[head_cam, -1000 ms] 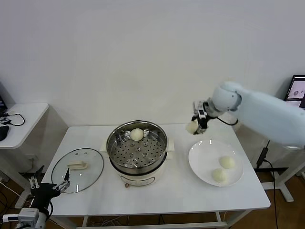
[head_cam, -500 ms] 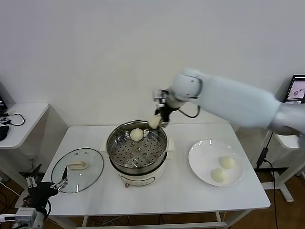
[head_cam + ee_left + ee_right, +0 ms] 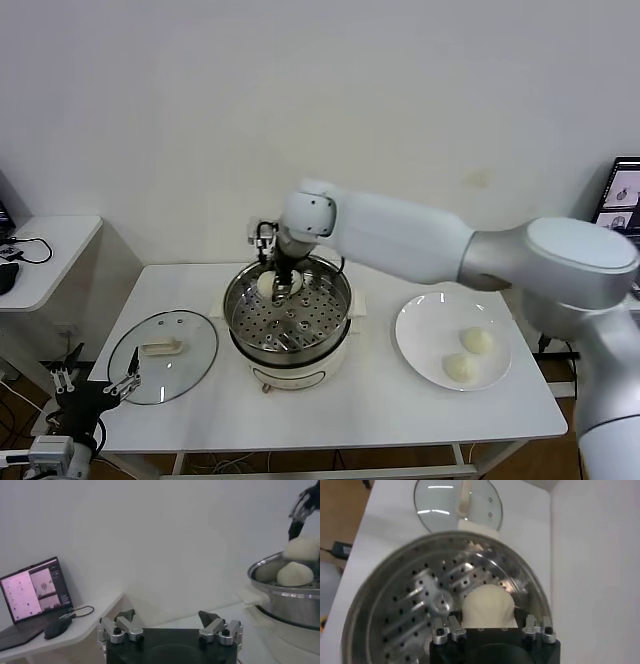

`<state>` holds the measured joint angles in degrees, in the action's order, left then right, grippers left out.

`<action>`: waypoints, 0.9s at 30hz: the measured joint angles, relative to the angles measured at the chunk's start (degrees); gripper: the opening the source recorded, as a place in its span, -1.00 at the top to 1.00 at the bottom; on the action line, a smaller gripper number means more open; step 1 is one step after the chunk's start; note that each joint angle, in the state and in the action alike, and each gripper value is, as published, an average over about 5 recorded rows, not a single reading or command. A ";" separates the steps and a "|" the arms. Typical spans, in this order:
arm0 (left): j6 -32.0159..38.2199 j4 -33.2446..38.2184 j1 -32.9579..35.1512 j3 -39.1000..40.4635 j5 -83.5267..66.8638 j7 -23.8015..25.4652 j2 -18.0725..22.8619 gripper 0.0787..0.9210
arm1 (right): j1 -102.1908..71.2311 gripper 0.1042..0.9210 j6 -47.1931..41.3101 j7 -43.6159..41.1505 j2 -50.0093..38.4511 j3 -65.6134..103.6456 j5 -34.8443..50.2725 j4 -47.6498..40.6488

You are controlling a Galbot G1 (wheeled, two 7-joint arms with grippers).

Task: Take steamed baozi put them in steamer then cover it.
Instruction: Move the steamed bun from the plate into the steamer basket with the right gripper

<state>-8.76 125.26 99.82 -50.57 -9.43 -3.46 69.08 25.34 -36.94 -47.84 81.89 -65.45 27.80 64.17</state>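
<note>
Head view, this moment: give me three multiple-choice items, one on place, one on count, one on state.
1. Where does the glass lid lie?
A. on the steamer
B. on the table, on the robot's left of the steamer
C. on the plate

2. How many baozi lie on the plate?
A. two
B. three
C. none

3. What is the right gripper doing?
A. hanging open over the plate
B. gripping the lid's handle
C. holding a baozi over the steamer

Answers:
1 B: lid flat beside the pot.
2 A: two buns on it.
3 C: bun between its fingers above the basket.

No text, label or number can be read on anything here
</note>
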 measured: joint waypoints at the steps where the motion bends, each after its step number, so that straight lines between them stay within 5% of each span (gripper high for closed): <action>1: 0.00 0.04 0.07 0.05 0.02 0.01 0.02 -0.77 | -0.46 -0.32 -0.13 0.09 0.62 0.14 -0.07 -0.62; 17: 0.02 -0.12 -0.10 0.17 0.03 0.03 0.05 -0.77 | -4.95 -0.35 -1.12 0.74 6.28 1.01 -3.29 -7.63; 27: 0.03 0.40 -0.03 0.41 0.10 0.03 0.23 -0.77 | -6.13 -0.72 -1.00 1.16 6.71 1.99 -3.46 -8.67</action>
<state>-8.73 125.66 99.79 -50.16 -9.33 -3.43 69.31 19.21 -37.94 -46.68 88.60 -63.45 24.33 55.51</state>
